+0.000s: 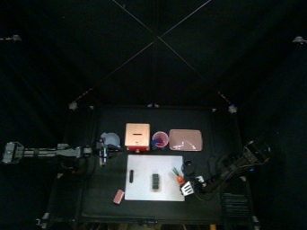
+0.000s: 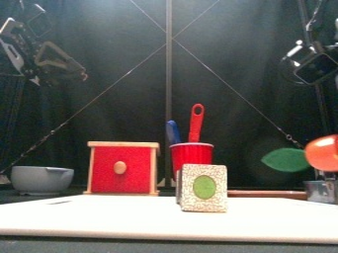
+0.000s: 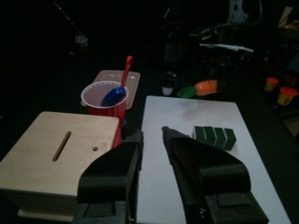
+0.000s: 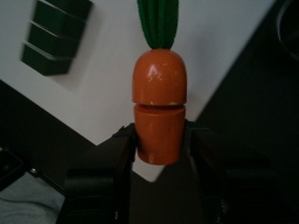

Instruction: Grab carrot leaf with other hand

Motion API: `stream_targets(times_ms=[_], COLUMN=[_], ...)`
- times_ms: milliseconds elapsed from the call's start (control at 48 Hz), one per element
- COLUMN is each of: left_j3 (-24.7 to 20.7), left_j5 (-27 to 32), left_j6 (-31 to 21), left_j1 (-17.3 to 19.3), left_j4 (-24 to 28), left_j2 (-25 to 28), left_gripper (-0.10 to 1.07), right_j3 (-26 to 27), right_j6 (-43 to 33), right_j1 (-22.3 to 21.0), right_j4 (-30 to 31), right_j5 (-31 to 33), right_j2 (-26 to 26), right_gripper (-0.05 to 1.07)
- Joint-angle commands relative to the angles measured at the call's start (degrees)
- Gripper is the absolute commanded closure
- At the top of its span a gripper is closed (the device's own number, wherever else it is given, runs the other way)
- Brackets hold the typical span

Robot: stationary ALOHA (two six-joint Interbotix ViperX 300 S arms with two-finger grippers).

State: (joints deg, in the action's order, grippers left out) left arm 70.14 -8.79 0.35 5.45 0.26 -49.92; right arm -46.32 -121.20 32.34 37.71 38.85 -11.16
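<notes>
My right gripper (image 4: 160, 144) is shut on the lower body of the small orange carrot (image 4: 160, 101), holding it over the edge of the white sheet (image 4: 100, 83). The carrot's green leaf (image 4: 158, 22) sticks out beyond the jaws with nothing on it. In the top view the carrot (image 1: 188, 189) sits at the sheet's right edge, and the front view has it (image 2: 323, 151) at the far right with the leaf (image 2: 284, 159) pointing inward. The left gripper (image 3: 158, 171) is open and holds nothing, hanging beside the wooden box (image 3: 59, 149), well short of the distant carrot (image 3: 207, 87).
A red cup (image 3: 103, 96) holding a blue spoon and a red utensil stands beside the box. A dark green block (image 3: 211, 134) lies on the sheet. A grey bowl (image 1: 110, 139) and a pink dish (image 1: 188, 139) flank the box along the back.
</notes>
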Motion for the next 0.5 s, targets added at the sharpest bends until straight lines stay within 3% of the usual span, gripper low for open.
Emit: stream_targets(times_ms=[0,229,479], left_j3=[-3.6,-8.5,-12.7], left_j5=[2.5,7.5,11.8], left_j6=[0.1,0.1,-0.2], left_j1=[-1.0,-2.5,-4.1], left_j4=[1.5,5.3,5.1], left_j2=[1.5,4.2,7.7], left_gripper=[0.21,0.02,-0.01], right_j3=[1.6,2.7,5.9], right_j6=[1.2,13.1,31.3], right_j1=[-2.4,-12.1,-21.7], right_j4=[4.8,10.7,7.4], right_j5=[-0.8,-7.1,-17.1], right_j2=[-2.1,-1.7,-1.1], right_gripper=[0.57,0.57,0.57])
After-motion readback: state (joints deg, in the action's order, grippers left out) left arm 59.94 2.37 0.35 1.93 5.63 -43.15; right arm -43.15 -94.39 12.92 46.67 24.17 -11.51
